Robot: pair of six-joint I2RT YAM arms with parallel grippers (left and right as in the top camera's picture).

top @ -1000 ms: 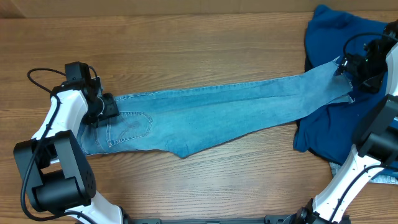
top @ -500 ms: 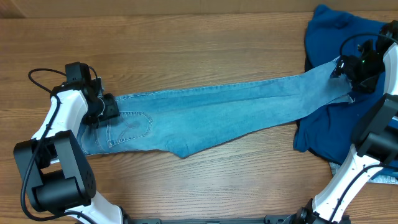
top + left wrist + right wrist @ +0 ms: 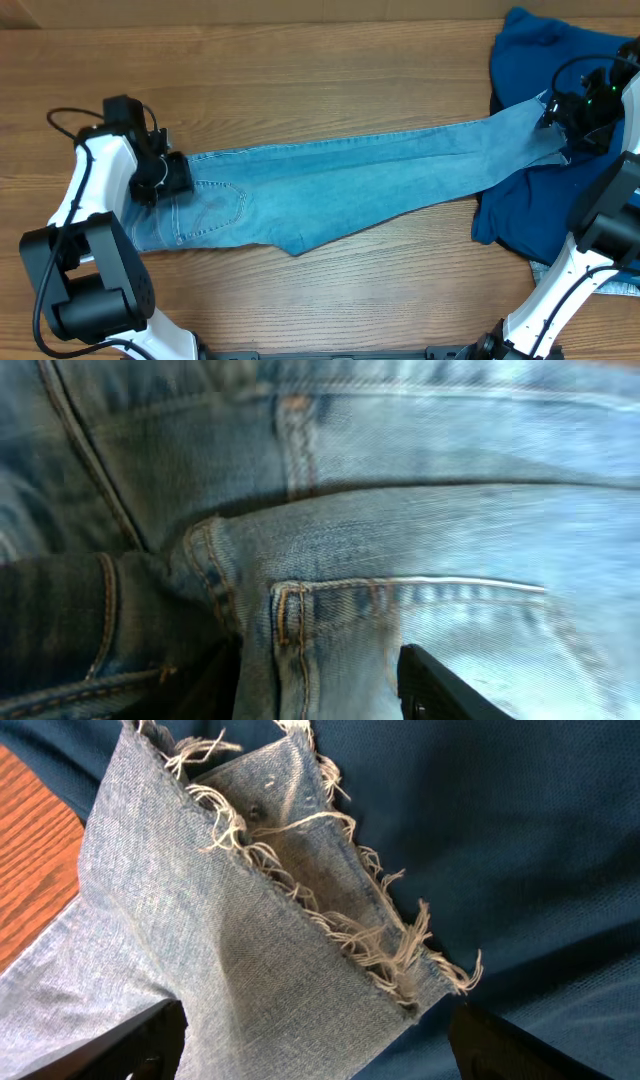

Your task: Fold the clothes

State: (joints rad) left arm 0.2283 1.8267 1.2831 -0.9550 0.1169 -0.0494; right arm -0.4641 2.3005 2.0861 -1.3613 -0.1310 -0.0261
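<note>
On the table, jeans run from waist at 9 o'clock to hem at 2 o'clock, atop a dark blue garment. Legs already folded together, next fold apparently pending: the right gripper, jaws wide, must pinch the hem, while the left gripper straddles the waist, grip indeterminate.

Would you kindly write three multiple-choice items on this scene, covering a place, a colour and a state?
1. The frayed hems of the jeans lie: A on bare wood; B on the dark blue garment; C off the table.
2. The jeans are: A black; B light blue; C white.
3. The right gripper has its jaws: A open; B shut on the hems; C out of view.
Key: B, blue fabric shows beneath the fringe; B, pale denim throughout; A, its fingers sit wide apart, nothing pinched.
</note>
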